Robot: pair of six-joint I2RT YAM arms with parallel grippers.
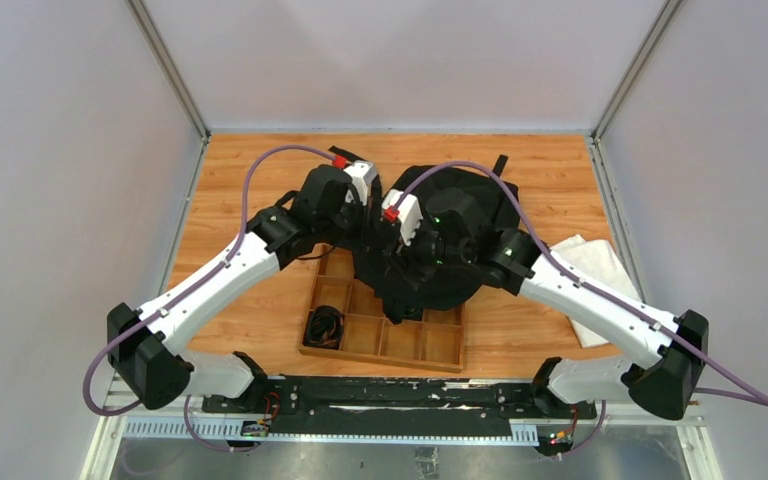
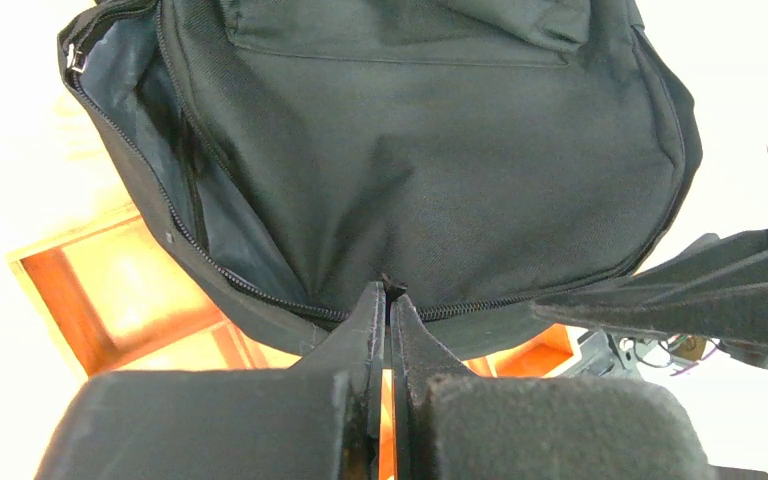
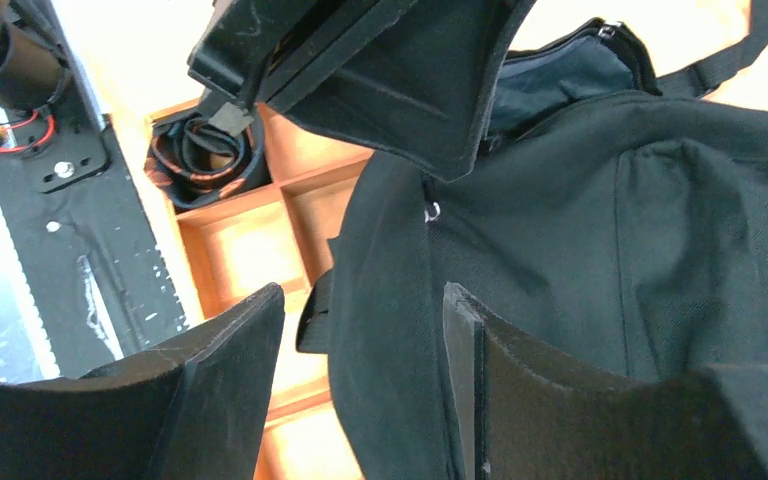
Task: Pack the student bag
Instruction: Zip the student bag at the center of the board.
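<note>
The student bag (image 1: 442, 288) is a floppy black backpack lying mid-table, its near edge draped over the wooden tray (image 1: 400, 345). In the left wrist view the student bag (image 2: 430, 150) fills the frame, and its zipper (image 2: 250, 292) is parted at the left, showing grey lining. My left gripper (image 2: 388, 290) is shut, pinching a small black tab at the zipper seam. My right gripper (image 3: 360, 300) hovers open just above the bag (image 3: 600, 230), black fabric lying below the gap between its fingers. The left gripper (image 3: 360, 80) also shows at the top of that view.
The tray (image 3: 250, 250) has several compartments; one at its near left holds a coiled black cable (image 1: 325, 325). A white cloth (image 1: 595, 270) lies on the table to the right of the bag. Both arms meet above the bag.
</note>
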